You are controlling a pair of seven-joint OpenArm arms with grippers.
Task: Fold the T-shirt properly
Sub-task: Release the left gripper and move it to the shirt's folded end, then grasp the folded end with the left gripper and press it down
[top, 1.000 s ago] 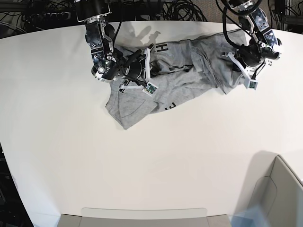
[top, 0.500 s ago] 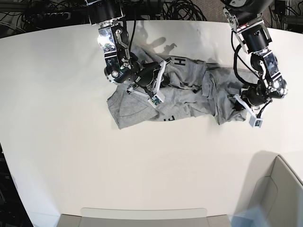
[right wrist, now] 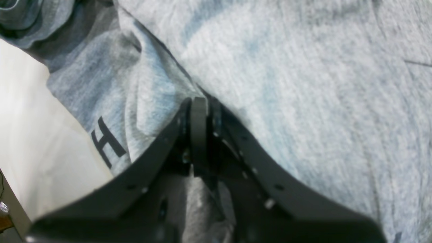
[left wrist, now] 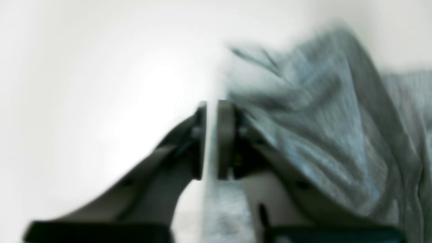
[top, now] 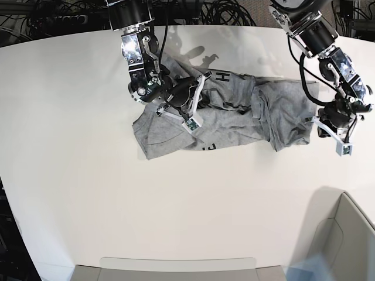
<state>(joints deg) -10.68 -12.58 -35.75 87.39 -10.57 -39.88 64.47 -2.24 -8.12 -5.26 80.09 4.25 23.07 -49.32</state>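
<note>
The heather-grey T-shirt [top: 234, 117] lies crumpled across the back of the white table, with black letters showing near its middle. My right gripper [top: 196, 88] is shut on a fold of it beside a black "H" [right wrist: 106, 141]; the wrist view shows its tips [right wrist: 199, 101] pinching the cloth [right wrist: 287, 84]. My left gripper [top: 313, 120] is at the shirt's right edge. In the blurred left wrist view its jaws [left wrist: 211, 104] stand almost together with cloth beside them, and the shirt [left wrist: 320, 118] bunches to the right.
A grey bin [top: 345, 234] stands at the front right corner. A flat grey tray [top: 176, 268] lies along the front edge. Cables [top: 222, 9] run behind the table. Bare white tabletop [top: 176, 205] lies in front of the shirt.
Both arms dragged the shirt towards the front. In the last half second my left gripper moved right, off the shirt's right edge. My right gripper barely moved.
</note>
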